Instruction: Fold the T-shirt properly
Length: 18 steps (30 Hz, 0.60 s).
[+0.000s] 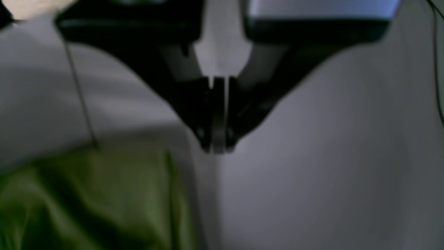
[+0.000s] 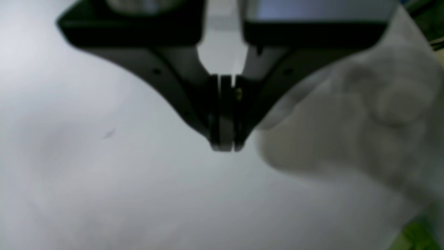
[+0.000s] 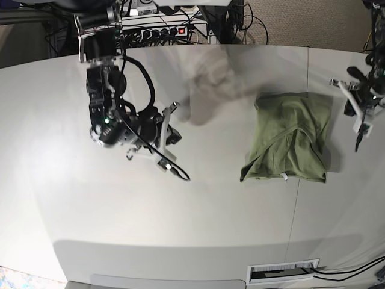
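Observation:
The olive-green T-shirt (image 3: pixel 290 137) lies partly folded on the white table (image 3: pixel 198 211), right of centre, with a small white tag (image 3: pixel 283 176) at its near edge. My left gripper (image 3: pixel 358 143) hangs shut and empty just right of the shirt. In the left wrist view the left gripper (image 1: pixel 218 149) is over bare table, with the T-shirt (image 1: pixel 97 198) below and to its left. My right gripper (image 3: pixel 169 161) is shut and empty, well left of the shirt. The right wrist view has the right gripper (image 2: pixel 225 147) over bare table and a green scrap of T-shirt (image 2: pixel 416 238) in the corner.
A blurred shadow lies on the table between the right arm and the shirt; this shadow (image 2: pixel 347 121) also shows at the right of the right wrist view. Cables and a power strip (image 3: pixel 162 30) run behind the table. A slot (image 3: pixel 283 271) sits at the front edge.

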Available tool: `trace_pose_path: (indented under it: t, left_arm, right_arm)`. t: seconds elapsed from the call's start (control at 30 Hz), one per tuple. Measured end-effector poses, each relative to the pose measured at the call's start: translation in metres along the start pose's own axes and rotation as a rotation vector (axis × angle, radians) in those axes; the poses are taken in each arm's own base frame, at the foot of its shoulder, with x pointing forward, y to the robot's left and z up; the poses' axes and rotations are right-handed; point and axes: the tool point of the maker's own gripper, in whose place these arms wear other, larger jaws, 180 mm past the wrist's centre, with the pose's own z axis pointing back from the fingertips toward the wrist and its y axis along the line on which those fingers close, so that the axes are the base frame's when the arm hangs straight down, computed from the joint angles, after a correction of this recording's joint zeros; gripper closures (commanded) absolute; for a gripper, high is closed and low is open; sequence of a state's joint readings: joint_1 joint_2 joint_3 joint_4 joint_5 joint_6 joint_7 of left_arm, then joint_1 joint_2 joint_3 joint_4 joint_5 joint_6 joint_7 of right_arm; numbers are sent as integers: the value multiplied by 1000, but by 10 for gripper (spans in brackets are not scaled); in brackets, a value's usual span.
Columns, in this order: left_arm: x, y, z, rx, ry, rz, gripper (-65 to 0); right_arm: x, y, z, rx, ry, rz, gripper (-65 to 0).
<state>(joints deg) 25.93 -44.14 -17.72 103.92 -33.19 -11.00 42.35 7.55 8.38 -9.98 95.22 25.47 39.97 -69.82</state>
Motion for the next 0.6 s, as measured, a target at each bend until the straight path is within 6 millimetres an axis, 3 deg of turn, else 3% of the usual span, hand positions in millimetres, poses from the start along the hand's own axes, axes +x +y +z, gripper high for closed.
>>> trace_pose_path:
  t: [0.27, 0.47, 0.6]
  left_arm:
    - [-47, -1, 50, -41, 36, 92, 0]
    - [-96, -19, 77, -108, 96, 184, 0]
    - [-118, -36, 90, -159, 139, 235, 0]
  right_arm:
    - [-37, 22, 40, -34, -74, -125, 0]
    - [-76, 45, 66, -67, -33, -175, 0]
    - [-106, 64, 78, -65, 26, -220, 0]
